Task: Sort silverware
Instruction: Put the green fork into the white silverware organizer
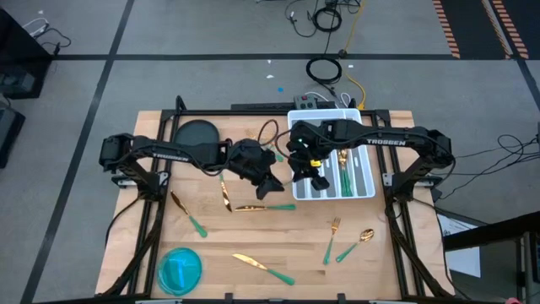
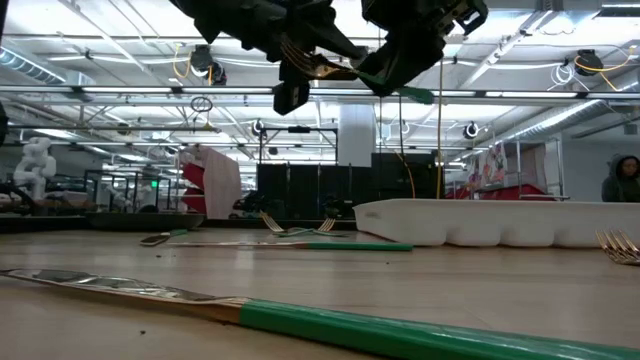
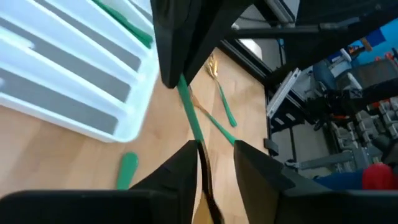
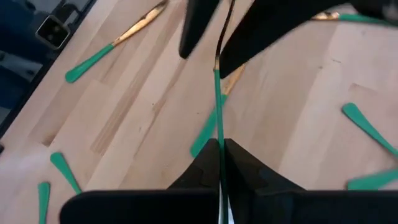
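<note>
A piece of silverware with a thin gold head [image 3: 203, 171] and a green handle [image 3: 188, 115] hangs in the air between my two grippers, just left of the white slotted tray [image 1: 369, 192]. My right gripper [image 4: 221, 149] [image 1: 310, 175] is shut on its handle. My left gripper [image 3: 214, 155] [image 1: 272, 183] is open, its fingers standing on either side of the gold head. In the low view the piece [image 2: 322, 66] is high above the tabletop, with the handle's end [image 2: 420, 97] poking out past the right gripper. My left gripper has the gold head close beside one finger [image 3: 183, 171]; whether it touches I cannot tell. My right gripper pinches the green handle [image 4: 218, 124] between its two fingers, coming slanting down from the table's right. The piece is lifted clear of the table, its gold head toward my left gripper.
More silverware lies flat on the wood: knives [image 1: 190, 215] [image 1: 261, 207] [image 1: 263, 268], a fork [image 1: 332, 239], a spoon [image 1: 356, 245]. Several pieces lie in the tray's slots [image 1: 344, 169]. A blue bowl [image 1: 180, 270] stands near left, a dark plate [image 1: 197, 135] far left.
</note>
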Motion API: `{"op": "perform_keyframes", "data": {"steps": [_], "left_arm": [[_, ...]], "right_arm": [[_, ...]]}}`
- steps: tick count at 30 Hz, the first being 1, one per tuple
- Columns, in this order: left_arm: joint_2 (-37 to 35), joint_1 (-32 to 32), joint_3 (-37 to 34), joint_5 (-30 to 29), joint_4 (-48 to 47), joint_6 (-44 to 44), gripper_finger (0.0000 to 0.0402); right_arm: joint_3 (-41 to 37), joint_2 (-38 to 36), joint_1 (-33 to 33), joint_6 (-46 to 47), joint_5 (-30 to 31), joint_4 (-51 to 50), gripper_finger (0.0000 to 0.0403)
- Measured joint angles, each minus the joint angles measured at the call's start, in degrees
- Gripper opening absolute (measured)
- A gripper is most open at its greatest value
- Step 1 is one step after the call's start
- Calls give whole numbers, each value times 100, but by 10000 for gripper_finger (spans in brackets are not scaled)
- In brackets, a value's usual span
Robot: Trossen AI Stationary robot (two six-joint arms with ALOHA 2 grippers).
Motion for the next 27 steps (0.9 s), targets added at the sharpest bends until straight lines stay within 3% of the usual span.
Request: {"op": "perform_keyframes", "data": {"steps": [7, 15, 20, 23, 27], "left_arm": [[-381, 368, 0, -415, -67, 264, 114], [-645, 667, 4, -574, -113, 781, 114], [-779, 836, -4, -922, 68, 819, 114], [-914, 896, 11, -1007, 294, 817, 114], [-1119, 932, 9, -1059, 401, 857, 114]], "right_arm": [[-98, -2, -470, 544, -38, 92, 0], [-626, -20, -950, 1198, -541, 546, 0], [-1617, -207, -1453, 3053, -507, 2002, 0], [-2437, -719, -1682, 4427, 342, 2787, 0], [-3495, -1773, -1978, 5821, 829, 3756, 0]]}}
